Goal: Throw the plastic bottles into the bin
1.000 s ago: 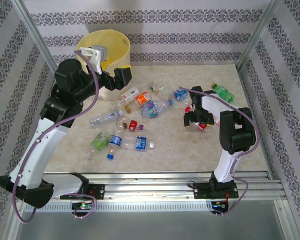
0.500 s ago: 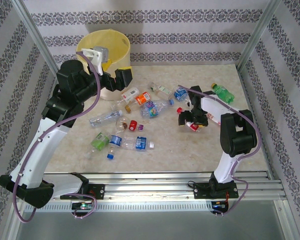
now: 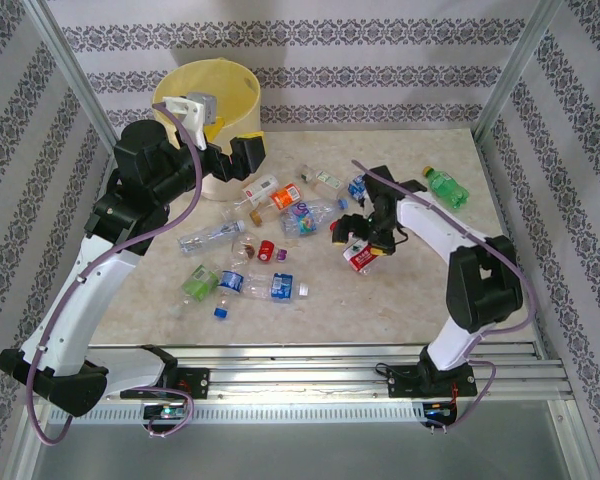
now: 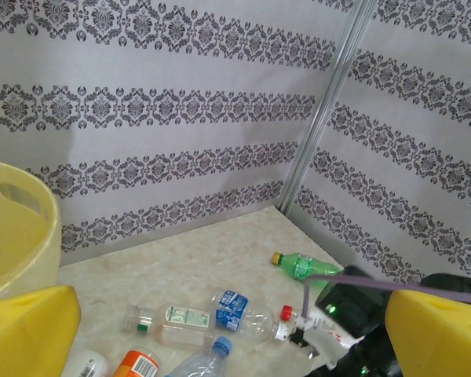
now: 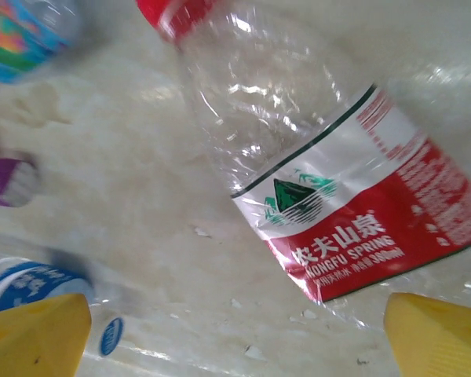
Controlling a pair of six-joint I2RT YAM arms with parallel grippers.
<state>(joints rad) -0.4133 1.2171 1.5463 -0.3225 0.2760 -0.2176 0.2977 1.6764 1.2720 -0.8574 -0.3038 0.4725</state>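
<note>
— the plastic bottles lie scattered over the middle of the table, none of them lifted. which one is yours?

— the red-labelled bottle, lying flat on the table just under your right gripper. its pads stand spread wide, one to each side, and they're closed on nothing.

— how does it lie to the jaws?

— slantwise. the red cap points away and to one side, the base towards the other pad, so in the wrist view its long axis runs corner to corner. i'd judge you need to turn the wrist until the pads face the bottle's flanks, then come down over the label.

— and the left gripper?

— spread wide too and empty, held high beside the bin at the far left. your right arm is much the nearer to this bottle. the bin is well apart from it, across the heap, so the carry runs left and back.
</note>
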